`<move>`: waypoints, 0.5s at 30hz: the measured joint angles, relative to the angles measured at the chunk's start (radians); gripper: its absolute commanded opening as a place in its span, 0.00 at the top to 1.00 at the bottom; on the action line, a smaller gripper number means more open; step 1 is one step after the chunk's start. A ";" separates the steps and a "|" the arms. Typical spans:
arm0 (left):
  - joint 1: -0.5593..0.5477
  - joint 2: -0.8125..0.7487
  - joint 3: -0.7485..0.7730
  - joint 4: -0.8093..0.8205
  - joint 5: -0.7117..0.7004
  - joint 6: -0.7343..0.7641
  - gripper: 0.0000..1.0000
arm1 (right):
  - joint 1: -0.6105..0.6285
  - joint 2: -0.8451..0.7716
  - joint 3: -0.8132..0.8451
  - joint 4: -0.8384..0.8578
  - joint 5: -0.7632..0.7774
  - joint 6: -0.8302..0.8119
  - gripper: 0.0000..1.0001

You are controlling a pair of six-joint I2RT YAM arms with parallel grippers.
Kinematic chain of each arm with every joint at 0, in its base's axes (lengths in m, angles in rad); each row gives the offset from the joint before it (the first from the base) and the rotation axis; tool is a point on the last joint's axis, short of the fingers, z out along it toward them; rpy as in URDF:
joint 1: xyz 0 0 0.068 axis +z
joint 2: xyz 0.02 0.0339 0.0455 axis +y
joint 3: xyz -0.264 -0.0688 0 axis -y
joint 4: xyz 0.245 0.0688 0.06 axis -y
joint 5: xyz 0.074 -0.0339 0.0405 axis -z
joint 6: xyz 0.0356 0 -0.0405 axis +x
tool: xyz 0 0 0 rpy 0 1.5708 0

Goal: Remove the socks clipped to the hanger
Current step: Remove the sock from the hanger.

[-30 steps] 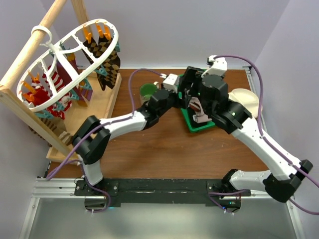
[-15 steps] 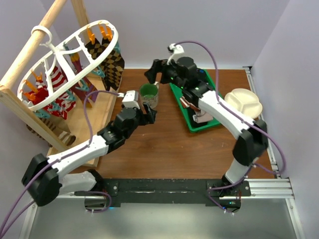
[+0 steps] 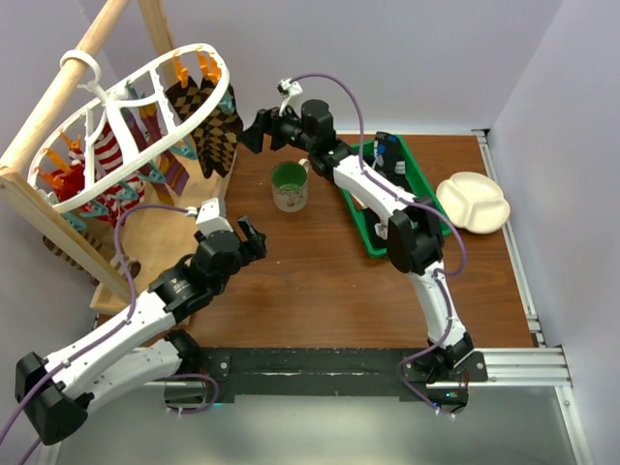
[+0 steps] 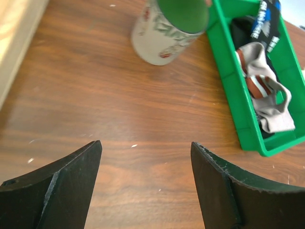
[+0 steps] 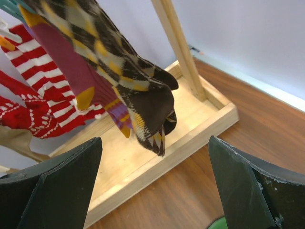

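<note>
Gaping wide, the right gripper (image 3: pixel 254 133) hovers just beside the hanger (image 3: pixel 194 46), jaws facing the black-and-tan checkered sock (image 5: pixel 136 90) clipped at the hanger's nearest end. That sock hangs lengthwise downward, toe lowest. The left gripper (image 3: pixel 250 236), also open, sits farther from the hanger, so the right looks better placed.

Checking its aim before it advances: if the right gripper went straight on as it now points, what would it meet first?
Probably the black-and-tan checkered fabric sock, its toe centred between the fingers of the open right gripper; depth is unclear.
</note>
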 measured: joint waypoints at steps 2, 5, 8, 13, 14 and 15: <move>0.000 -0.040 0.000 -0.055 -0.021 -0.021 0.20 | 0.000 0.048 0.031 0.022 -0.026 0.029 0.03; 0.000 -0.080 0.003 -0.121 -0.042 -0.040 0.20 | 0.001 0.108 0.064 0.066 -0.054 0.074 0.03; 0.000 -0.104 0.014 -0.178 -0.063 -0.050 0.20 | 0.004 0.155 0.076 0.119 -0.075 0.120 0.03; 0.000 -0.122 0.028 -0.225 -0.083 -0.062 0.19 | 0.021 0.203 0.076 0.195 -0.071 0.170 0.07; 0.000 -0.123 0.028 -0.231 -0.085 -0.063 0.19 | 0.027 0.208 0.076 0.212 -0.067 0.179 0.09; 0.000 -0.123 0.028 -0.238 -0.087 -0.063 0.19 | 0.034 0.213 0.076 0.229 -0.064 0.186 0.12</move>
